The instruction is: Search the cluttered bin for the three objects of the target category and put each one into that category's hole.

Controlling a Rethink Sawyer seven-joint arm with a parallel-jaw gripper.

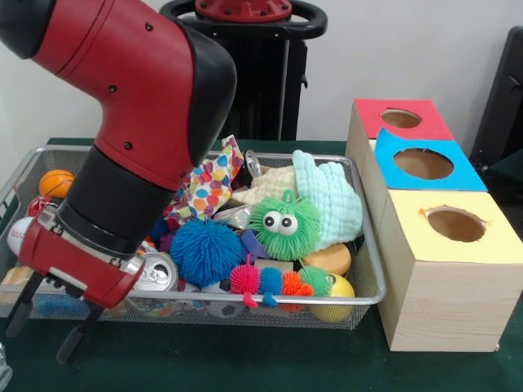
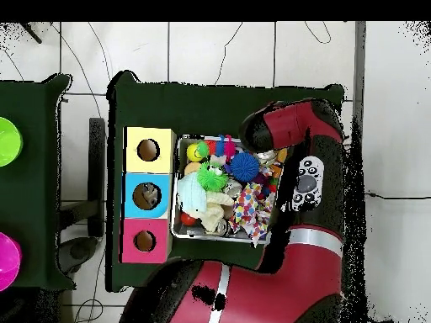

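Observation:
The silver wire-mesh bin (image 1: 57, 149) lies left of centre, heaped with toys; it also shows in the overhead view (image 2: 175, 210). The hole (image 1: 423, 163) is in the blue top of the middle wooden box, to the right of the bin, and shows from above as well (image 2: 147, 196). My gripper (image 1: 46, 327) hangs at the bin's near left corner, open and empty, with its black fingers (image 1: 78, 341) spread over the front rim. In the overhead view the red arm (image 2: 290, 126) hides the gripper.
The bin holds a blue spiky ball (image 1: 204, 251), a green fuzzy ball with eyes (image 1: 284, 224), a coloured caterpillar (image 1: 274, 282), a soda can (image 1: 155, 273), a mint cloth (image 1: 327, 200), a dotted cloth (image 1: 208, 184) and balls. Red-topped (image 1: 400, 118) and yellow-topped (image 1: 455, 223) boxes flank the blue one.

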